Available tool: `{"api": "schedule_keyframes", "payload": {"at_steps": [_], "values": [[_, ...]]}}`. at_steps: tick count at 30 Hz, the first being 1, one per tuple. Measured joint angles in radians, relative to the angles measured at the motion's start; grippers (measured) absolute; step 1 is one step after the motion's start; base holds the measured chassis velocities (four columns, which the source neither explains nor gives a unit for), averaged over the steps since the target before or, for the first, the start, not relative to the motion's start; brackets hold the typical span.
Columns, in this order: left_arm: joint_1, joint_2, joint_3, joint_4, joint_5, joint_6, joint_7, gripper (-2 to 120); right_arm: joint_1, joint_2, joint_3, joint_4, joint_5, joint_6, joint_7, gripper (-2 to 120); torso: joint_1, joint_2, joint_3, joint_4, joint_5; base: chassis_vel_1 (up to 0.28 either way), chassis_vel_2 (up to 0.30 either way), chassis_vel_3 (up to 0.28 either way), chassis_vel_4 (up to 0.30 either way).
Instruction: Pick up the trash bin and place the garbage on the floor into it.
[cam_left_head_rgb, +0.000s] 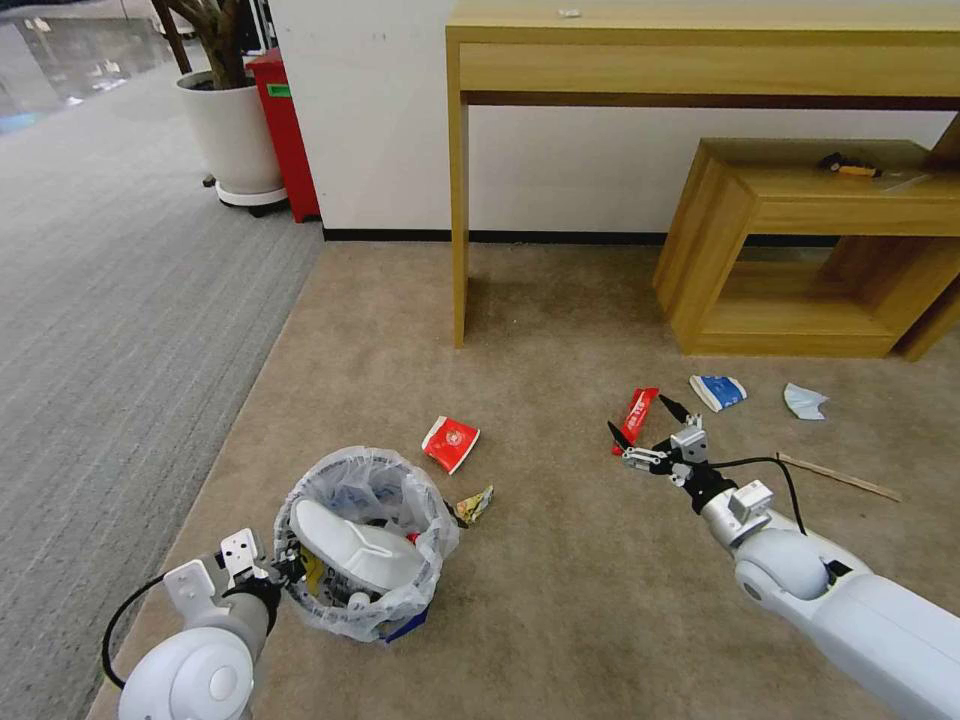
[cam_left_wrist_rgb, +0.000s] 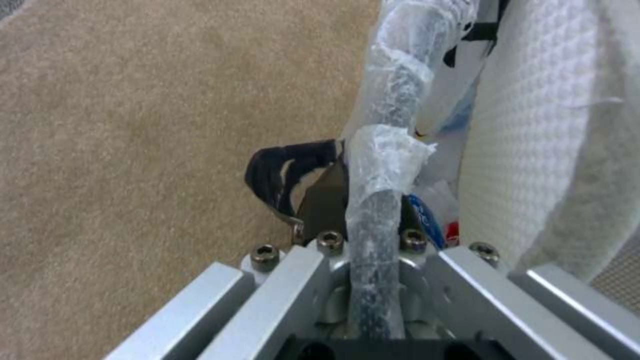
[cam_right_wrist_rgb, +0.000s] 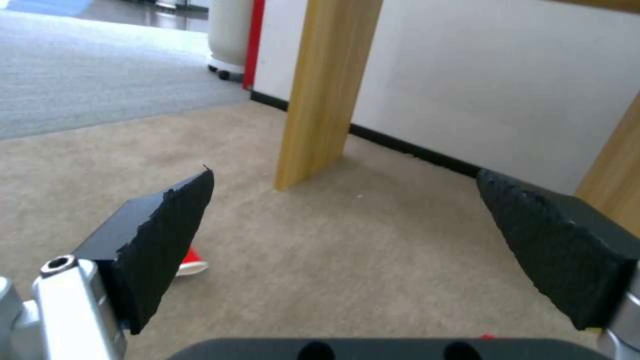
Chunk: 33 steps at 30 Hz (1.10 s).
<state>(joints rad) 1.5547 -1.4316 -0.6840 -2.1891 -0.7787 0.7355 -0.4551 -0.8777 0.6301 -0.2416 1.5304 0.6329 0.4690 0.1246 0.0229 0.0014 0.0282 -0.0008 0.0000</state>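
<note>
The left pincer (cam_left_head_rgb: 285, 572) is clamped on the rim of the trash bin (cam_left_head_rgb: 365, 545), gripping it on its left side; the left wrist view shows the bag-wrapped rim (cam_left_wrist_rgb: 380, 200) running straight between its closed fingers. The bin sits low over the beige floor (cam_left_head_rgb: 560, 600), not far from the border where the beige carpet meets the grey ribbed carpet (cam_left_head_rgb: 120, 300). Whether it rests on the floor or hangs just above it cannot be told. Inside the clear bag lies a white slipper (cam_left_head_rgb: 355, 545) with smaller bits of litter beneath it.

The right pincer (cam_left_head_rgb: 645, 428) hovers with its fingers spread wide apart and nothing between them, well above the floor, where a long red wrapper (cam_left_head_rgb: 637, 418) lies. In the right wrist view the two black fingertips (cam_right_wrist_rgb: 167, 230) stand well apart, with bare carpet between them.

More garbage lies on the floor: a red snack packet (cam_left_head_rgb: 450, 443) just beyond the bin, a small yellow-green wrapper (cam_left_head_rgb: 474, 505) beside the bin, a blue-white packet (cam_left_head_rgb: 718, 392) near the low wooden shelf (cam_left_head_rgb: 800, 250), a pale blue mask (cam_left_head_rgb: 805, 401) further right, and a wooden stick (cam_left_head_rgb: 838, 477) beside the right arm. A tall wooden desk (cam_left_head_rgb: 700, 60) stands against the wall.
</note>
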Motion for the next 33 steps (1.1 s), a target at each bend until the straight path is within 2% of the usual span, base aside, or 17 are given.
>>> {"api": "schedule_keyframes", "payload": {"at_steps": [3, 8, 11, 18, 19, 22, 24, 33], "values": [[0.001, 0.000, 0.000, 0.000, 0.000, 0.000, 0.000, 0, 0.000, 0.004, -0.026, -0.010, 0.017, 0.001, -0.028, 100, 0.000, 0.000, 0.000, -0.0002, 0.0000, 0.012, -0.012, -0.017, 0.007], [0.018, 0.001, -0.004, -0.029, -0.003, 0.000, 0.000, 0, 0.045, 0.027, -0.124, -0.073, 0.131, 0.021, -0.125, 100, 0.000, 0.000, 0.000, -0.0001, 0.0003, 0.000, 0.000, 0.000, 0.000], [0.035, 0.000, -0.006, -0.060, -0.004, 0.000, -0.001, 0, 0.086, 0.069, -0.179, -0.116, 0.230, 0.025, -0.204, 100, 0.000, 0.000, 0.000, 0.0000, 0.0000, 0.000, 0.000, 0.000, 0.000], [0.049, -0.009, -0.014, -0.068, 0.002, 0.000, -0.001, 0, 0.115, 0.144, -0.242, -0.164, 0.313, 0.005, -0.286, 100, 0.000, 0.000, 0.000, 0.0004, 0.0003, 0.000, 0.000, 0.000, 0.000], [0.050, -0.011, -0.017, -0.070, 0.003, 0.000, -0.004, 0, 0.126, 0.168, -0.273, -0.186, 0.336, -0.011, -0.315, 100, 0.000, 0.000, 0.000, 0.0000, -0.0008, 0.000, 0.000, 0.000, 0.000], [0.049, -0.014, -0.020, -0.071, 0.004, 0.000, -0.006, 0, 0.153, 0.200, -0.323, -0.226, 0.365, -0.027, -0.328, 100, 0.000, 0.000, 0.000, -0.0001, 0.0008, 0.000, 0.000, 0.000, 0.000], [0.047, -0.019, -0.021, -0.070, 0.005, 0.000, -0.007, 0, 0.172, 0.215, -0.345, -0.253, 0.380, -0.031, -0.333, 100, 0.000, 0.000, 0.000, 0.0000, -0.0003, 0.000, 0.000, 0.000, 0.000], [0.037, -0.031, -0.019, -0.064, 0.013, 0.000, -0.007, 0, 0.276, 0.286, -0.410, -0.365, 0.483, -0.143, -0.317, 100, 0.000, 0.000, 0.000, 0.0002, -0.0001, 0.000, 0.000, 0.000, 0.000]]}}
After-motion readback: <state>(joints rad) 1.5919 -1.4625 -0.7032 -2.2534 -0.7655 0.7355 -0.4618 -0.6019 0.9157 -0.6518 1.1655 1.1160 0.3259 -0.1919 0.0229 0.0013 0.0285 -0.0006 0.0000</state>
